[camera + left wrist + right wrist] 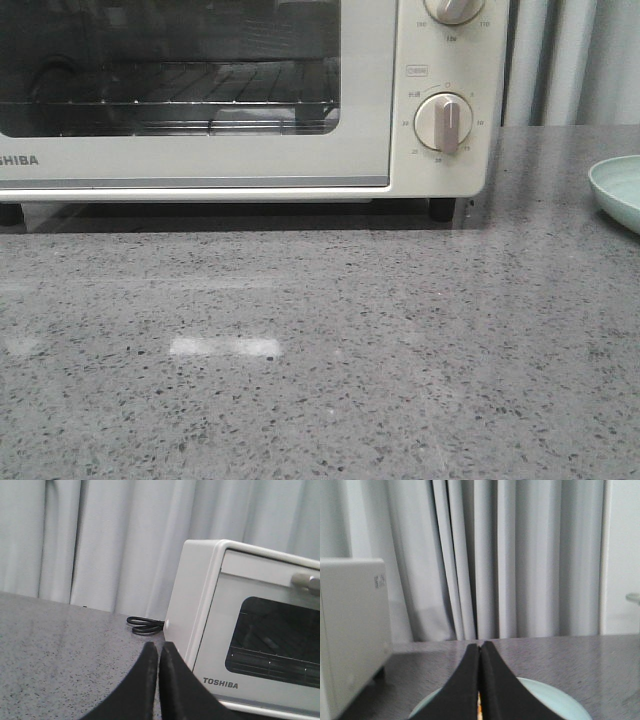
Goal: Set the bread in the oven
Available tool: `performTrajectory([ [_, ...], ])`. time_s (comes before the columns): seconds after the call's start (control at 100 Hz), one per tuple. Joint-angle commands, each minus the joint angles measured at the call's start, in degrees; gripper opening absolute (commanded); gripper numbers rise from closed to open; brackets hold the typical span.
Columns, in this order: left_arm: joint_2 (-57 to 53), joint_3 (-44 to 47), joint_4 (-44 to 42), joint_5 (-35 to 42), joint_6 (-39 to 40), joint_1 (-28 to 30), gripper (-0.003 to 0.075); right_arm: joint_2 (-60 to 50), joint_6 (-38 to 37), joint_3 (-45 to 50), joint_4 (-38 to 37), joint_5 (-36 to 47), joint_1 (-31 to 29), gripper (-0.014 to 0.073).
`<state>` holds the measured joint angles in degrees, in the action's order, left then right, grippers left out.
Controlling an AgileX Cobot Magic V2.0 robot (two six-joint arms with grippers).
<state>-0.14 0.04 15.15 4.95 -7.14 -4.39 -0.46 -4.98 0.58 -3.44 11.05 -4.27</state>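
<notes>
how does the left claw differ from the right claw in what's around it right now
The black left claw sits beside the cream-white toaster oven with its glass door shut, bare grey speckled counter beneath it. The black right claw hangs over a pale green plate, the oven off to its side, and a sliver of orange shows low between its fingers. Both claws are shut, facing pale curtains.

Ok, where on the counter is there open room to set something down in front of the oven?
The grey countertop is bare across the whole stretch in front of the oven, whose door is shut. The gap between the oven's right side and the pale green plate at the right edge is also free. Left of the oven, a black cord lies coiled near the curtain.
</notes>
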Motion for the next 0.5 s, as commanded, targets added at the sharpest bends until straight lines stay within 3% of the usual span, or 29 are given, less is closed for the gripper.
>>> performTrajectory([
  [0.0, -1.7, 1.3, 5.1, 5.0, 0.5, 0.3, -0.0021, -1.2, -4.6, 0.6, 2.9, 3.8, 0.1, -0.0069],
  [0.13, -1.7, 0.5, 6.9, 5.1, 0.5, 0.3, -0.0021, -1.2, -9.5, -1.6, 3.4, -3.1, 0.1, -0.0069],
  [0.25, -1.7, -1.7, 6.6, 5.1, 0.5, 0.3, -0.0021, -1.2, -9.6, -6.9, 5.7, -12.9, 0.3, -0.0069],
  [0.49, -1.7, -8.1, 6.6, 4.6, 0.5, 0.3, -0.0021, -1.2, -9.5, -18.7, 6.4, -22.8, 0.8, -0.0069],
])
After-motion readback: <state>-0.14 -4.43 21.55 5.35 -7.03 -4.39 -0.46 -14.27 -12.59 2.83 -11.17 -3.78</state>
